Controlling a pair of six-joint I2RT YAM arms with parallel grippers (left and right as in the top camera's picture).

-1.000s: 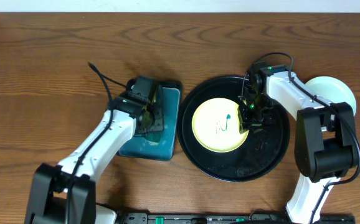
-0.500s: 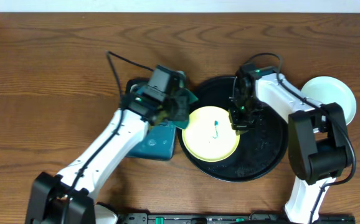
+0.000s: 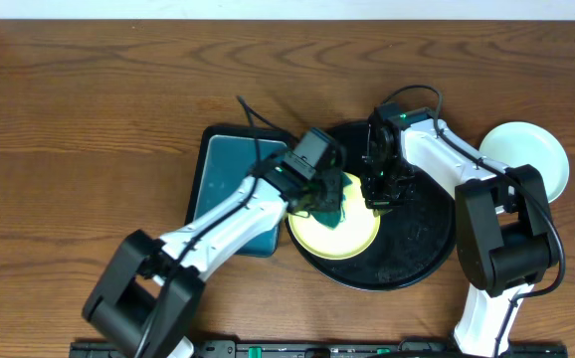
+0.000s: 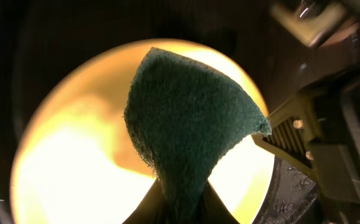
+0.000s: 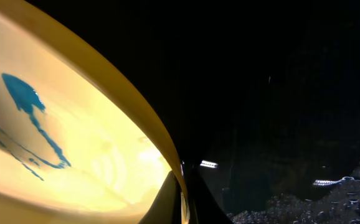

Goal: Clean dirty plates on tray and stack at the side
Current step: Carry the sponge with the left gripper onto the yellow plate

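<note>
Above yellow plate (image 4: 61, 177), left claw (image 3: 323, 195) clamps green pad (image 4: 189, 118) — right claw (image 5: 181, 198) pinches plate's rim.

Even soft light falling on the overhead view, faint shadows lying under the arms (image 3: 218, 214), yellow plate (image 4: 61, 168) glaring overexposed in wrist views, black tray (image 5: 279, 93) sinking into darkness.

A rectangular teal tray (image 3: 223, 184) with rounded corners and a darker raised rim lies flat on the surface, and its inside is bare where it shows. Off it, just to its right, is a dark green scouring pad of coarse fibre (image 4: 189, 130). The pad is folded into a cone, wide and ragged at the top and narrowing to a pinched end below. A black rail (image 3: 297, 350) runs along the near edge.
</note>
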